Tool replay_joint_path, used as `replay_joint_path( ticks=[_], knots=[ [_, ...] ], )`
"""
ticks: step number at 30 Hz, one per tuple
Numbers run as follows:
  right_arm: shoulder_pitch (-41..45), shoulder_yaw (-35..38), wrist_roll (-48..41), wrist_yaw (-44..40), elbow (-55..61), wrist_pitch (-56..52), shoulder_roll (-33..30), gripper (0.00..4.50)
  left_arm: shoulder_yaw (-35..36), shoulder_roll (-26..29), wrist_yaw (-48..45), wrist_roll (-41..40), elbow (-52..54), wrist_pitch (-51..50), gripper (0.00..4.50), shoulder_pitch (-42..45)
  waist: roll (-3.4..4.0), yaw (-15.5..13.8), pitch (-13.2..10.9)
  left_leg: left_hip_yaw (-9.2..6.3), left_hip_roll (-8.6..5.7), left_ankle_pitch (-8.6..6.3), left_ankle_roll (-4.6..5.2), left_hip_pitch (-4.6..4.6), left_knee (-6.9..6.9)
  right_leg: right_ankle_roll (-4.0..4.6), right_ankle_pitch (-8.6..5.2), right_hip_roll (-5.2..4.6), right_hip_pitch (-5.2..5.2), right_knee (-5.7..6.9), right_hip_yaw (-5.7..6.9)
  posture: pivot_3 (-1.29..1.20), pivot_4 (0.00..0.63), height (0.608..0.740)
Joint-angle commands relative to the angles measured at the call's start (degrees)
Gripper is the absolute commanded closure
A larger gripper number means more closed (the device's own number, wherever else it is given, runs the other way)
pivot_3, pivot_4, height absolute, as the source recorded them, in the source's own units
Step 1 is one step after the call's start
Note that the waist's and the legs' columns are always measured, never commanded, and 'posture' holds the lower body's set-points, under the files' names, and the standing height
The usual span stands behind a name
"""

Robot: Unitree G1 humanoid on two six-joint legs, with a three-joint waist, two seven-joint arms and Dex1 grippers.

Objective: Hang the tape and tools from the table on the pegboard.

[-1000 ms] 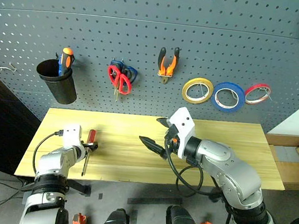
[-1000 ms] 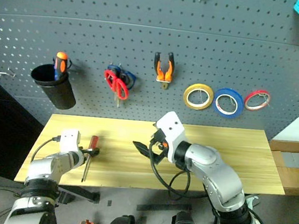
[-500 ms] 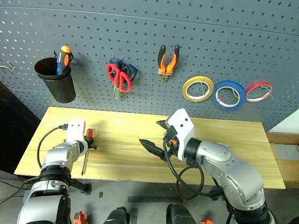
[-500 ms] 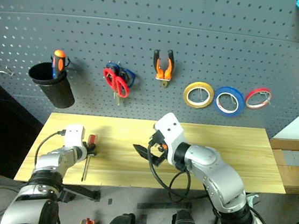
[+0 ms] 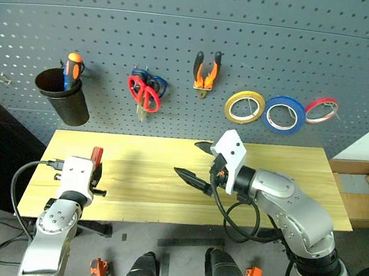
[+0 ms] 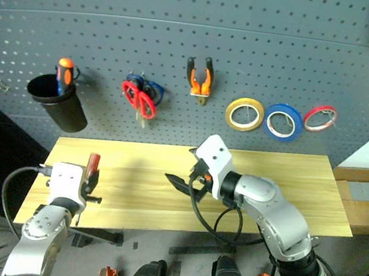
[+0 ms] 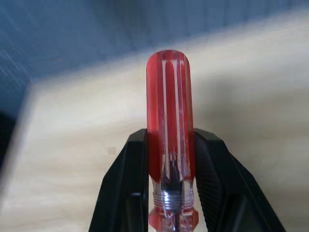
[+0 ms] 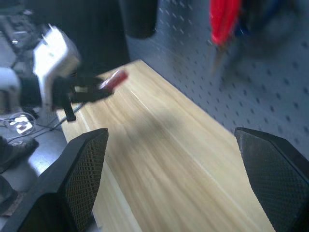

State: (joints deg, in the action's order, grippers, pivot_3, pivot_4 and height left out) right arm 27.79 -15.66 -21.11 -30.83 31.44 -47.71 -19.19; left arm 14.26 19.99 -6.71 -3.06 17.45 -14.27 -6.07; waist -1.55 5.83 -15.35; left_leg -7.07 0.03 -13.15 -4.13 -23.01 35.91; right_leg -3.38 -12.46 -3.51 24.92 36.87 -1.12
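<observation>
blue tape (image 5: pixel 282 115), red scissors (image 5: pixel 140 92), pliers (image 5: pixel 205 75) already on pegboard (image 5: pixel 182 38). left gripper (image 5: pixel 94 168) clamps screwdriver (image 7: pixel 170 140) above table (image 5: pixel 288 166), below cup (image 5: pixel 62 96). right gripper (image 5: pixel 198 163) wide open, empty. screwdriver left.

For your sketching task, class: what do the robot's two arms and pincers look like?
Both arms are silver-grey with rounded segments and black joint bands, ending in white boxy wrist housings. Black cables loop beside each forearm. Each pincer, left and right, has two black tapered fingers with finely textured pads. An orange part shows at the right wrist.
</observation>
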Motion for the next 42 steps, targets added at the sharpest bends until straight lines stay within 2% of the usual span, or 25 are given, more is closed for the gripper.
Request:
replay_joint_path(
  ticks=[1,6,10,15,20,25,32,34,39,42],
  knots=[
    [1.5,3.1,-5.4,-3.9,1.2,-0.3,-0.2,0.00,3.5,0.4,2.3,1.2,10.8,2.8,3.54,1.2,-0.02,-0.5,0.0,0.00,0.01,0.00,0.00,0.00,0.01,0.01,0.00,0.02,0.02,0.02,0.00,-0.09,0.231,0.740],
    [4.8,3.5,-5.5,-5.8,-3.7,2.6,-0.1,0.00,8.2,5.4,3.0,1.2,15.3,0.6,3.54,11.4,-0.13,-1.2,0.2,-0.01,0.02,0.03,0.03,0.02,0.11,0.03,0.05,0.10,-0.04,0.10,0.04,-0.03,0.179,0.740],
    [7.6,2.6,-3.9,-6.3,-7.8,5.9,0.7,0.00,10.9,12.9,2.0,-1.4,9.1,-0.4,3.54,29.0,-0.42,-1.9,0.4,-0.10,0.05,0.04,0.01,-0.07,0.13,0.02,0.06,0.18,0.00,0.09,0.13,-0.03,0.160,0.740],
    [8.1,2.4,-2.1,-4.3,-9.8,7.9,2.2,0.00,11.0,15.4,1.2,-2.8,-2.7,3.3,3.54,40.4,-0.46,-2.2,0.9,0.05,0.08,-0.02,-0.11,-0.04,0.08,0.10,0.12,0.19,0.01,0.02,-0.01,-0.05,0.147,0.740],
    [7.0,2.0,-1.3,-2.3,-8.7,7.7,3.9,0.00,8.4,15.9,-0.9,-1.5,-17.5,13.5,3.54,47.3,-0.52,-2.3,0.9,0.03,0.14,-0.01,-0.14,-0.11,0.07,0.30,0.24,0.22,0.09,0.02,0.06,-0.06,0.144,0.740],
    [6.4,2.2,-1.5,-0.9,-7.0,6.5,4.4,0.00,5.8,14.0,-0.4,-0.2,-33.8,24.1,3.54,53.2,-0.56,-2.3,0.9,0.03,0.14,0.04,-0.24,-0.09,0.11,0.31,0.25,0.22,0.09,0.05,0.06,-0.14,0.158,0.740],
    [5.2,2.5,-1.5,1.4,-3.8,4.0,3.8,0.00,4.6,12.1,1.6,0.4,-39.8,30.1,3.54,51.8,-0.56,-0.7,0.9,0.03,0.14,0.06,-0.27,-0.11,0.15,0.30,0.26,0.22,0.09,0.09,0.04,-0.20,0.172,0.740],
    [5.1,2.6,-1.5,2.0,-3.2,3.4,3.8,0.00,4.8,11.4,2.2,-0.1,-40.0,30.1,2.80,50.9,-0.56,-0.3,0.9,0.03,0.14,0.06,-0.26,-0.11,0.15,0.31,0.26,0.21,0.10,0.12,0.02,-0.20,0.174,0.740],
    [5.2,2.9,-1.7,2.5,-3.0,2.8,3.5,0.00,5.6,10.0,4.6,-0.6,-36.0,29.1,1.35,47.9,-0.56,1.2,0.9,0.04,0.15,0.06,-0.25,-0.06,0.17,0.31,0.27,0.22,0.11,0.24,0.01,-0.20,0.179,0.740],
    [5.7,2.7,-1.5,2.5,-3.7,3.0,3.6,0.00,6.4,9.3,8.3,0.1,-31.2,24.5,0.34,45.6,-0.56,1.9,0.9,0.04,0.16,0.07,-0.25,-0.05,0.19,0.32,0.27,0.22,0.11,0.27,-0.01,-0.19,0.191,0.740]
  ],
)
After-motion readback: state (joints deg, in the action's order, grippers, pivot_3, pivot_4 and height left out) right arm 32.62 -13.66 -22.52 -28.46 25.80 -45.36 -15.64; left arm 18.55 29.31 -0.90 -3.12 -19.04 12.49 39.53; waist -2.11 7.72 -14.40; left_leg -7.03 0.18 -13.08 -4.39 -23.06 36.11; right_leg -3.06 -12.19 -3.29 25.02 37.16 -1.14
